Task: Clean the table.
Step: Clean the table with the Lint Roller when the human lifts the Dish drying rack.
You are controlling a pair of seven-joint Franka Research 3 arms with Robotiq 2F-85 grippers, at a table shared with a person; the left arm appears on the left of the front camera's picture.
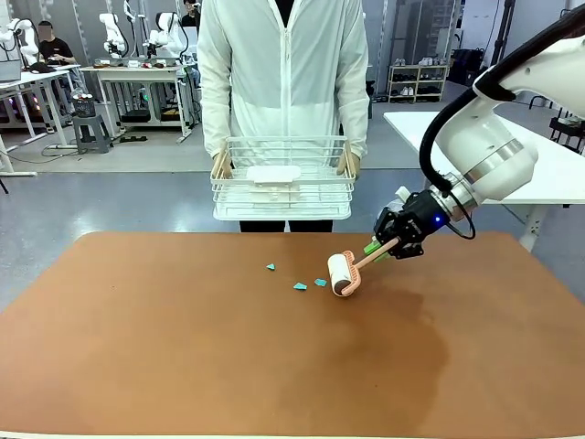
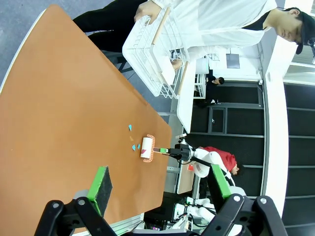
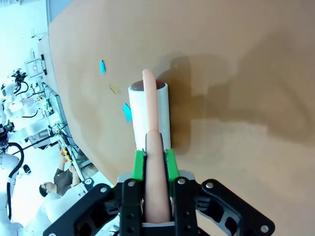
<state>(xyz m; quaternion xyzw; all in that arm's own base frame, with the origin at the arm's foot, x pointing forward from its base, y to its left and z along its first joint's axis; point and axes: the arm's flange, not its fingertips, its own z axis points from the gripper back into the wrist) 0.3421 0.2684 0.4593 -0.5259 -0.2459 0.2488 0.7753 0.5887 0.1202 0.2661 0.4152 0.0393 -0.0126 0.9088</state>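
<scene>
Right gripper point(image 1: 377, 249) reaches low, angled down, clamped tight (left gripper point(image 2: 158, 177) gapes wide).

Grey floor point(image 1: 137, 197), white tables point(image 1: 411, 128) beyond

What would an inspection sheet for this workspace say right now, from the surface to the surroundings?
Surface: table, matte reddish-brown top.
Job's things: lint roller, roll end down at the table top.
Clutter: three small teal scraps beside the roll.
Hands: robot's right hand shut on the roller's handle; robot's left hand open, holding nothing.
Cables: black cable looping along the right arm.
Surroundings: person at the far side holding a white wire basket; white table to the right.
</scene>
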